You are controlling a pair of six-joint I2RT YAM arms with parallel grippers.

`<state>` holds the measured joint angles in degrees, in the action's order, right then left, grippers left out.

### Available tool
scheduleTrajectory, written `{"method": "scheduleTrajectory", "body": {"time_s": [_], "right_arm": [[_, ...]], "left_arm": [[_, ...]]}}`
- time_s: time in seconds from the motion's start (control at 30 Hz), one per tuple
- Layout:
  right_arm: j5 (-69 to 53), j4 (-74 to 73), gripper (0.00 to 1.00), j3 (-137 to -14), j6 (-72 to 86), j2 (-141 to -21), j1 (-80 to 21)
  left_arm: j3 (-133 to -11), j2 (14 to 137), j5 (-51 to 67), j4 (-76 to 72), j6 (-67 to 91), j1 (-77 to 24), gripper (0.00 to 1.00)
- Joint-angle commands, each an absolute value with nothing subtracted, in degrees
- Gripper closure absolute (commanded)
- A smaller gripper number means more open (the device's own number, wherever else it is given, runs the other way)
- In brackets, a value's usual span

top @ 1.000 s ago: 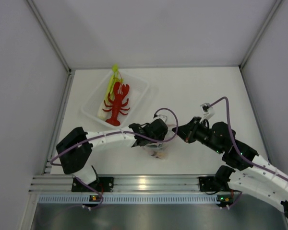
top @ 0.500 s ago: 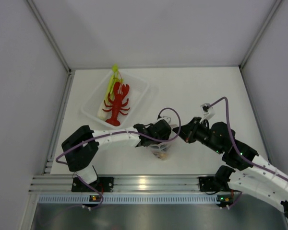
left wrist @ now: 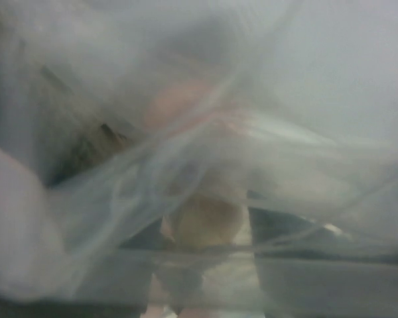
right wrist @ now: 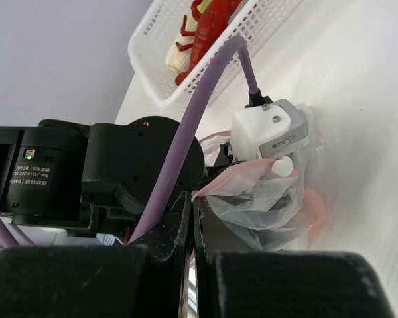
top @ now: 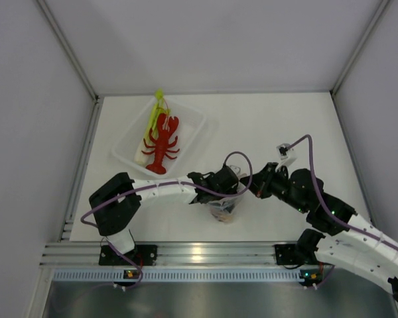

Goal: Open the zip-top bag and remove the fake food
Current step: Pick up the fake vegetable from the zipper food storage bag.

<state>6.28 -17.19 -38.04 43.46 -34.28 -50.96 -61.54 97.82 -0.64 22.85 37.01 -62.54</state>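
The zip-top bag (top: pixel 223 209) is a crumpled clear pouch on the table between the two arms. My right gripper (right wrist: pixel 194 201) is shut on its pink zip strip (right wrist: pixel 242 177); it also shows in the top view (top: pixel 251 186). My left gripper (top: pixel 228 196) is pushed into the bag, and plastic film hides its fingers in the left wrist view. A pinkish-beige round piece (left wrist: pixel 205 222) lies inside the bag and shows through it (right wrist: pixel 316 209). The red lobster (top: pixel 161 141) and the green-and-white leek (top: pixel 152 119) lie in the white tray (top: pixel 189 118). I cannot make out the fish.
The tray stands at the back left, near the left wall; it shows as a white mesh basket (right wrist: pixel 160 91) in the right wrist view. The left arm's purple cable (top: pixel 242 162) loops above the bag. Metal rails (top: pixel 199 255) run along the table's near edge.
My left gripper has moved right and farther into the bag. The bag has shifted slightly right with it. My right gripper has kept its hold and barely moved.
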Motion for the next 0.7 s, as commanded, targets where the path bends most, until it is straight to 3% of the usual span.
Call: {"method": "scheduleTrajectory", "body": {"time_s": [0.0,0.17,0.53,0.6,0.67], "right_arm": [[7.47,-13.53,1.0,-42.1,42.19,-34.72,-51.5],[8.7,-13.62,1.0,-42.28,41.57,-35.77,-51.5],[8.35,-12.48,1.0,-41.75,41.66,-37.0,-51.42],[8.35,-12.39,1.0,-41.49,41.75,-36.83,-51.5],[8.35,-12.48,1.0,-41.4,41.75,-36.65,-51.42]], "left_arm": [[-61.79,100.11,2.81,26.27,33.75,-63.81,0.39],[-61.17,99.84,3.43,27.59,32.17,-63.81,0.32],[-59.68,102.92,3.43,28.92,31.9,-63.98,0.31],[-59.59,102.75,3.08,28.92,32.25,-63.9,0.34],[-59.76,102.04,2.47,29.0,32.52,-63.98,0.5]]}}
